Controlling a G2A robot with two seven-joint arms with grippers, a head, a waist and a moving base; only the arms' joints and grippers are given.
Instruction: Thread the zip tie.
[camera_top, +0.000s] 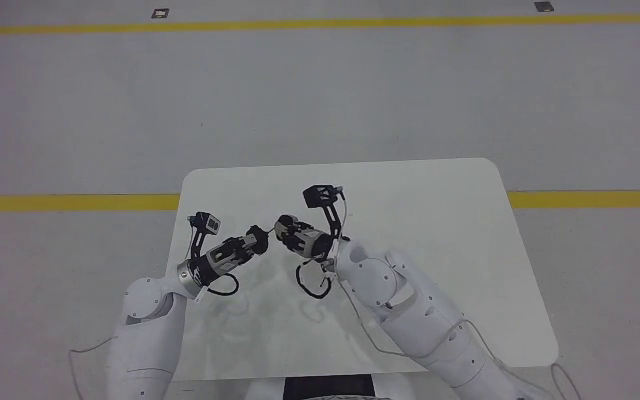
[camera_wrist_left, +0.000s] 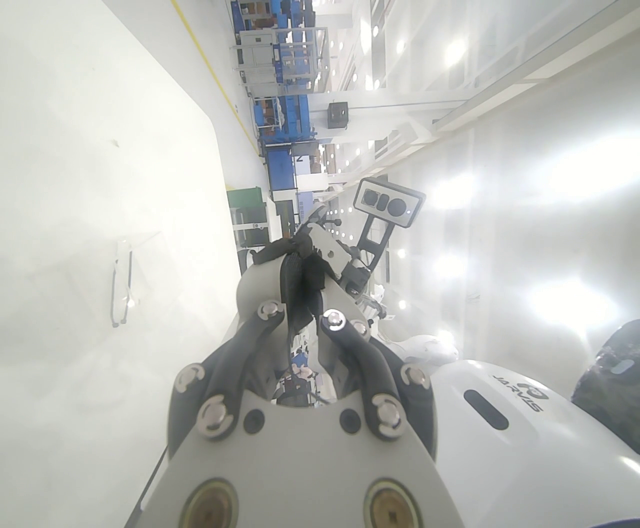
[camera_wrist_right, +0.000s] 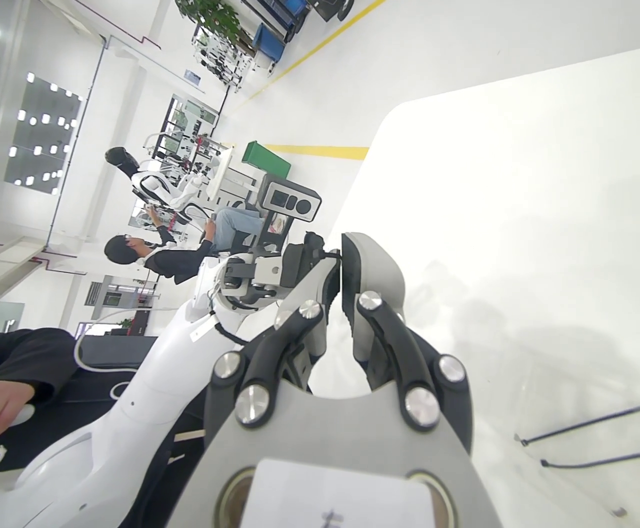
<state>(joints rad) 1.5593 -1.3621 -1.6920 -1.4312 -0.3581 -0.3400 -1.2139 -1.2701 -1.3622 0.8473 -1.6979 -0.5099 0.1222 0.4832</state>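
While pinching the zip tie (camera_wrist_left: 289, 350) in mid-air above the table (camera_top: 430, 200), leaves very little margin. Has the left hand (camera_wrist_left: 300, 260) clamped shut on it, with the thin black strap trailing back through the grip. Shows the right hand (camera_wrist_right: 340, 257) pressed closed too, tip to tip with the left. Probably grips the other end, but can't confirm, too small to see.

Risks, as judged:
- Could miss the head slot: needs the tail lined up almost exactly and punishes any slight angle error between the hands
- Could buckle the strap if pushed with the tip jammed against the head instead of inside it
- Could slip out of either pinch, given such a thin, smooth strap; would then drop to the table and force a regrasp
- Could knock the two hands together, working this close
- Hides the joint behind the hands' own tips in both wrist views, so hard to verify entry

Containers: finds no sure one. Spots two spare zip ties (camera_wrist_right: 550, 433) lying side by side on the table, well apart from the hands. Hints at a faint clear outline (camera_wrist_left: 150, 239) around them, maybe a bag or sleeve; can't tell whether inside it or just lying on it
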